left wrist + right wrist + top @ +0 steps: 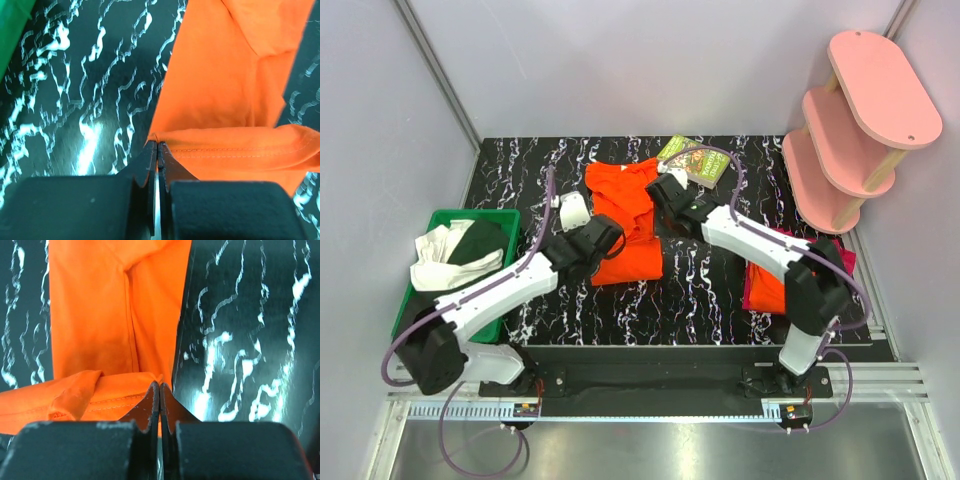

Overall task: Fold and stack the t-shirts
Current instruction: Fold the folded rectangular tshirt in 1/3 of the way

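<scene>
Orange t-shirt, hem lifted off the desk: we see our left gripper clamped on one hem corner and our right gripper on the other. Both bites look thin, so a slip could spoil our fold. Bare desk opens outboard of each gripper; the folded stack waits under our right arm.

Free: bare black marbled desk in front of orange cloth t-shirt; green plastic bin blocks left, pink three-tier shelf blocks far-right corner.
</scene>
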Controlling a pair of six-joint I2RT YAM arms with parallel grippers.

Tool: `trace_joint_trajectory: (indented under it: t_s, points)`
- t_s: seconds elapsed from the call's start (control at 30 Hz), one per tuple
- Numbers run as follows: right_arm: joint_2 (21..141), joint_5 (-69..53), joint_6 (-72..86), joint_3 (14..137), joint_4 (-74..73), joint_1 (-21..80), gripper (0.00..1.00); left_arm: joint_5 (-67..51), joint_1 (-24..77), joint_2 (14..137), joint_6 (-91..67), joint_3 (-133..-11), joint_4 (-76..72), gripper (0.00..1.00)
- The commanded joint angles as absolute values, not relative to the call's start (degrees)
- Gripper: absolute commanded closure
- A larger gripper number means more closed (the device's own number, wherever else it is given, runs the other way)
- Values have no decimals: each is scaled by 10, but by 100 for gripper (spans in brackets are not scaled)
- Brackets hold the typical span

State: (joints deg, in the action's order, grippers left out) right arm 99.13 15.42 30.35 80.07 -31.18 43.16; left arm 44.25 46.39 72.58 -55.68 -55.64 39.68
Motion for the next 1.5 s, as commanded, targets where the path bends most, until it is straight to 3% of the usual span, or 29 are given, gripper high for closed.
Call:
trace_joint_trajectory:
  t_s: [0.0,0.2,0.6,1.2,1.27,1.3,1.33,1.43,1.47]
  points:
    - [1043,163,275,873,-309,409,100,411,412,765,-446,-605,314,100]
    - [1112,144,269,951,-308,373,100,366,335,846,-396,-669,275,100]
    - [1230,95,271,1047,-310,328,100,325,295,990,-374,-755,255,100]
    - [1301,71,262,1088,-309,316,100,308,252,1053,-362,-781,248,99]
    - [1292,80,263,1088,-309,317,82,306,250,1048,-359,-786,244,69]
    - [1287,84,259,1086,-309,317,74,307,250,1044,-358,-786,240,60]
    - [1279,86,258,1083,-306,318,60,309,251,1036,-359,-785,238,45]
    - [1239,89,256,1058,-289,319,36,311,252,1008,-362,-778,236,29]
    - [1218,89,255,1054,-289,321,34,311,252,988,-365,-774,236,25]
